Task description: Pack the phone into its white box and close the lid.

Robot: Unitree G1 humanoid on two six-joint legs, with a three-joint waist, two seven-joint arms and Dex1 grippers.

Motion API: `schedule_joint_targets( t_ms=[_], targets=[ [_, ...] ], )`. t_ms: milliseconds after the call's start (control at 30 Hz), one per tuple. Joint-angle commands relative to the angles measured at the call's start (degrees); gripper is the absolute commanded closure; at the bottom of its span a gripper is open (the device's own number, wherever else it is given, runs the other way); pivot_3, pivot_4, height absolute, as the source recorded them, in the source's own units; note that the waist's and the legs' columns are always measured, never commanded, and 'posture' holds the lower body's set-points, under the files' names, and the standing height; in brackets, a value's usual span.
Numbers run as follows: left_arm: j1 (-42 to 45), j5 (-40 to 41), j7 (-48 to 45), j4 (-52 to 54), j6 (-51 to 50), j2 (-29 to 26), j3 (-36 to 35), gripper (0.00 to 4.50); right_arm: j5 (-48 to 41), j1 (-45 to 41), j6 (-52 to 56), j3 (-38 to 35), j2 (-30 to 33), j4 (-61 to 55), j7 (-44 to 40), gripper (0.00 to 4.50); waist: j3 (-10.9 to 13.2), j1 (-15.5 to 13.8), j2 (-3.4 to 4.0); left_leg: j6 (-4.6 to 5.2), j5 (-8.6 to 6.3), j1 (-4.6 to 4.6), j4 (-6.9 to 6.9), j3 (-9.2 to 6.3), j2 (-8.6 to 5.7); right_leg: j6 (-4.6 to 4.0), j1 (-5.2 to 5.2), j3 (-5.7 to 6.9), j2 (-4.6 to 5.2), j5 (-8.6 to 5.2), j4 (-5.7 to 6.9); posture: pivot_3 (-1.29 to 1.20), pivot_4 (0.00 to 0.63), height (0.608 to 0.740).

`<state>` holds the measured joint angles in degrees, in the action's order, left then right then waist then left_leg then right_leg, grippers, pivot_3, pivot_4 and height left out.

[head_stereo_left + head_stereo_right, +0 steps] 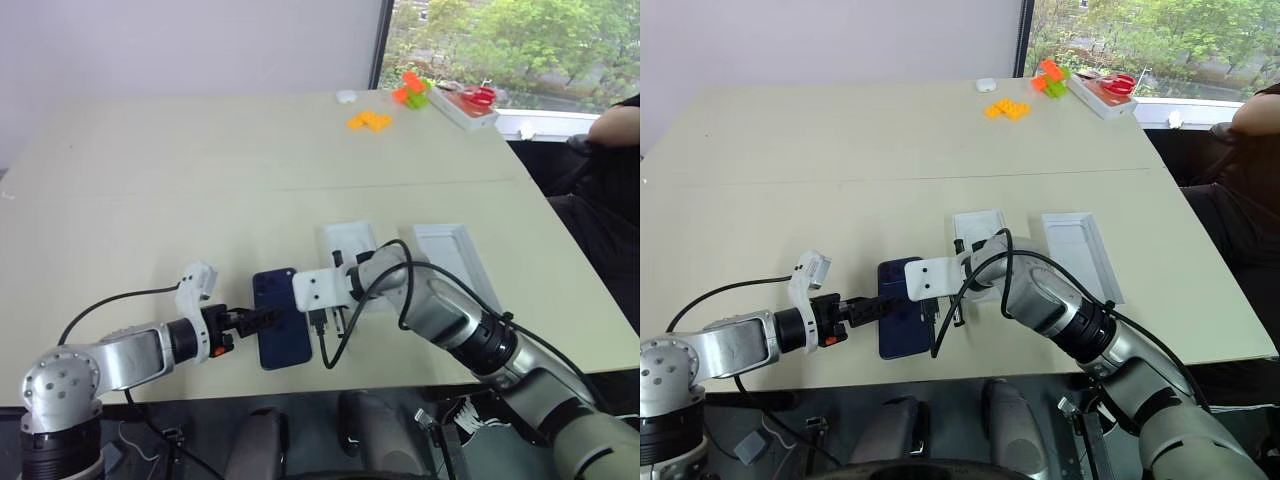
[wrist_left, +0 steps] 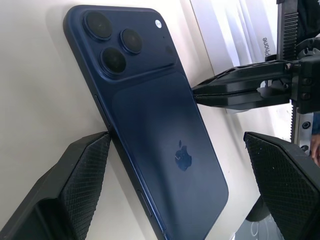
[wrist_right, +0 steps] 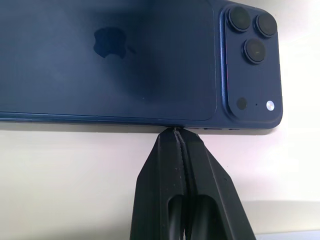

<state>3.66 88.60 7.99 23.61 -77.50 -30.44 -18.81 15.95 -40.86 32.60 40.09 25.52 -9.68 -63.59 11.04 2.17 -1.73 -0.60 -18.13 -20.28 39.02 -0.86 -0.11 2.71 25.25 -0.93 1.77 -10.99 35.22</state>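
While the phone lies face-down on the bench, white box at its 1 o'clock, left gripper spread wide, right gripper pinched shut at its edge: glossy, stiff, slippery; hold long edges.

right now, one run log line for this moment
phone flat on table | left pincer open, straddling it | right pincer shut at its edge | white box empty
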Motion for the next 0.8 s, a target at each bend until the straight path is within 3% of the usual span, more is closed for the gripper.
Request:
schedule_joint_targets(
  t_ms=[33, 567, 800],
  targets=[
    [-0.3, 4.2, 1.4, -0.2, 2.4, -0.2, 4.9, 0.0, -1.5, 0.4, -0.2, 0.5, -2.3, 0.0, -0.3, 4.45, 0.0, 0.0, 0.0, 0.0, 0.0, 0.0, 0.0, 0.0, 0.0, 0.0, 0.0, 0.0, 0.0, 0.0, 0.0, 0.0, 0.15, 0.726],
    [-1.8, 12.9, 4.3, 0.9, 13.4, -5.3, 10.2, 0.0, -1.2, 0.6, 0.5, -0.2, -4.3, 2.5, -0.1, 4.45, 0.0, -0.1, 0.02, -0.01, 0.0, -0.02, 0.0, -0.03, 0.0, 0.06, 0.01, 0.04, -0.01, -0.05, -0.01, 0.0, 0.15, 0.726],
    [-2.1, 18.3, 8.0, 0.6, 18.6, -3.9, 14.1, 0.0, -1.2, 0.7, 0.3, -0.6, -4.9, 3.0, 0.5, 4.45, 0.0, -0.2, 0.01, -0.01, 0.0, -0.06, -0.01, -0.04, 0.01, 0.17, 0.01, 0.04, 0.0, -0.11, -0.05, 0.0, 0.15, 0.726]
  ],
)
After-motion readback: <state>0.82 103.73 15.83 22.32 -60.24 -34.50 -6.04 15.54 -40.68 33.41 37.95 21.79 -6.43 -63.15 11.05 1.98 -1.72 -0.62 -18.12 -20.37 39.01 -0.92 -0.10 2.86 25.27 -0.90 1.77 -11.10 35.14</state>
